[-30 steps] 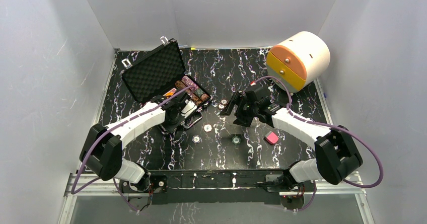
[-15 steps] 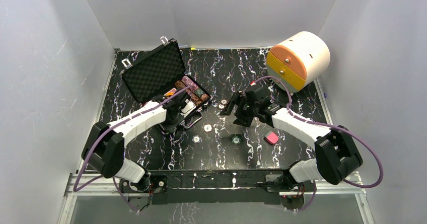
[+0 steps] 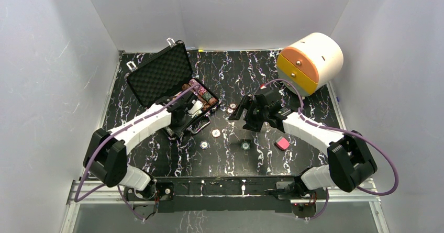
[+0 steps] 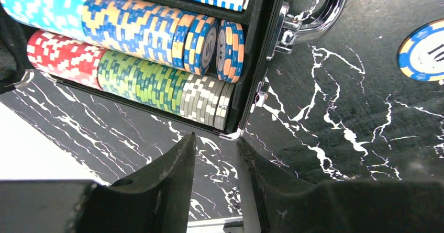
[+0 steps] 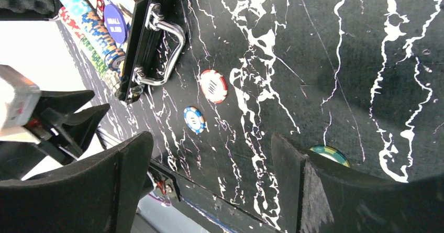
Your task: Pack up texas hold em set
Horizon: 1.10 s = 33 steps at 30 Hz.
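The black case lies open at the back left, its foam lid up. Rows of multicolour chips fill it; they show close up in the left wrist view. My left gripper hangs over the case's near corner, its fingers narrowly open and empty. My right gripper is wide open and empty over the table. Loose chips lie on the table: a red-white one, a blue one, a green-yellow one. A purple button sits in the case.
A small pink block lies by the right arm. A large cream-and-orange cylinder stands at the back right. More loose chips lie mid-table. The case's silver handle faces them.
My left gripper has shifted slightly back toward the case. The right arm has not moved.
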Motion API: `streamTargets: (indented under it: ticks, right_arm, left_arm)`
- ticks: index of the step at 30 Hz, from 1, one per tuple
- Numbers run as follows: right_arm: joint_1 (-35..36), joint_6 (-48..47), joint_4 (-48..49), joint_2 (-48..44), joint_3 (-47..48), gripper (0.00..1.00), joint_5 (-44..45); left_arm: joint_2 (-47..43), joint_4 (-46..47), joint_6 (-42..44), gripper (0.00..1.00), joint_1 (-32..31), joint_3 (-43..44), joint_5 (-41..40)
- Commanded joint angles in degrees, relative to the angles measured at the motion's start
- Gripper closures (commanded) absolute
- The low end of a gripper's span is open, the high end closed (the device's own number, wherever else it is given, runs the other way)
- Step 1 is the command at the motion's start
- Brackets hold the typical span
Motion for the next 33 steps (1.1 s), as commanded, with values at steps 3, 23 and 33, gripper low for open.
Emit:
streamTargets:
  ticks: [3,23,33]
  right_arm:
    - [-0.3,-6.9,-4.1,-1.8,3.5,0.09,5.0]
    - [1.6,-26.2,-18.8,12.0,18.1,0.12,18.7]
    - [1.0,-22.8,-17.8,30.7,35.6,0.39,23.3]
  left_arm:
    - [-8.8,3.9,-3.2,0.63,0.4,4.0,2.8]
    - [-28.9,21.5,-42.4,0.01,0.5,-3.3,-1.6]
    - [-30.0,23.2,-42.7,0.02,0.4,-4.9,-1.6]
